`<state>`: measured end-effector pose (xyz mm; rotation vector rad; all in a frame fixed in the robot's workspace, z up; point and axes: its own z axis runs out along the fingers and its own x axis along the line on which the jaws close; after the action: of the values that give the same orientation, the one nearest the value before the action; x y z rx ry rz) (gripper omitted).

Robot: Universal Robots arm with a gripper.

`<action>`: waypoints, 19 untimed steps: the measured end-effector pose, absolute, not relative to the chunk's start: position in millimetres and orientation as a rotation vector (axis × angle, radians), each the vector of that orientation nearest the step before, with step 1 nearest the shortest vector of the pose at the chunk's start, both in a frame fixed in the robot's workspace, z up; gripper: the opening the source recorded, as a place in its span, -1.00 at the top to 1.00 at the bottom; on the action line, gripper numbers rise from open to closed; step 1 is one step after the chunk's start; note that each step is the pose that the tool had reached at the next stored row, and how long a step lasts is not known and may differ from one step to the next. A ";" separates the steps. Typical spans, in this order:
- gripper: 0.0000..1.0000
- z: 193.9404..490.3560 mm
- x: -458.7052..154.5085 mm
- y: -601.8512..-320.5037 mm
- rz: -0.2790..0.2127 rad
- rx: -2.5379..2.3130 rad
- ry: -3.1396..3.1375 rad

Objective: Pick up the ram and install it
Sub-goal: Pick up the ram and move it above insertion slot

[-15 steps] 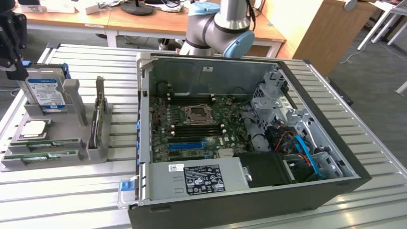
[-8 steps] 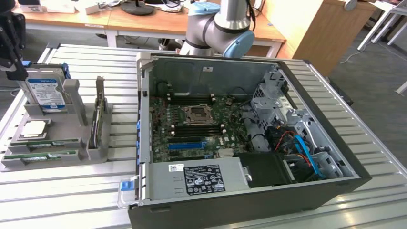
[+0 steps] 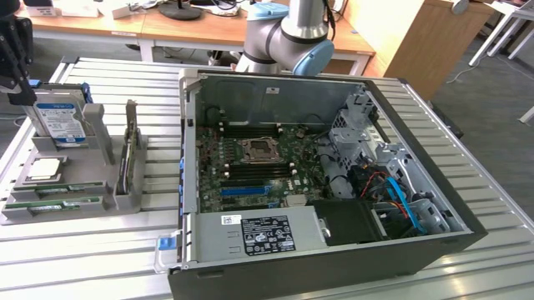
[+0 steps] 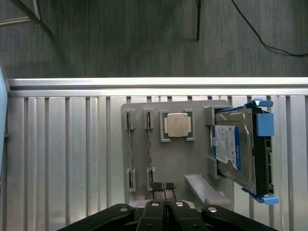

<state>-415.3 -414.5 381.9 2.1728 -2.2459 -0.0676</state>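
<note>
The jaws are pressed together with nothing between them, poised over the near edge of the gray holder (image 4: 139,108). Just beyond their tips the ram (image 4: 150,154) sits in its slot, apparently on edge, its long axis pointing straight away from the jaws. A second stick (image 4: 129,154) lies parallel beside it. By the ram's far end sits a CPU (image 4: 176,125), with a hard drive (image 4: 236,149) alongside, and the slatted worktop (image 4: 57,154) lies beyond.
</note>
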 end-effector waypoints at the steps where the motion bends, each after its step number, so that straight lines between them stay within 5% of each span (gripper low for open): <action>1: 0.79 381.9 -415.3 -414.5 -0.068 2.173 -2.246; 6: 0.77 381.9 -415.3 -414.5 -0.068 2.173 -2.246; 10: 0.40 381.9 -415.4 -414.5 -0.068 2.173 -2.246; 19: 0.40 375.7 -415.4 -414.5 -0.068 2.173 -2.246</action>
<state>-415.4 -414.5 375.7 2.1735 -2.2461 -0.0681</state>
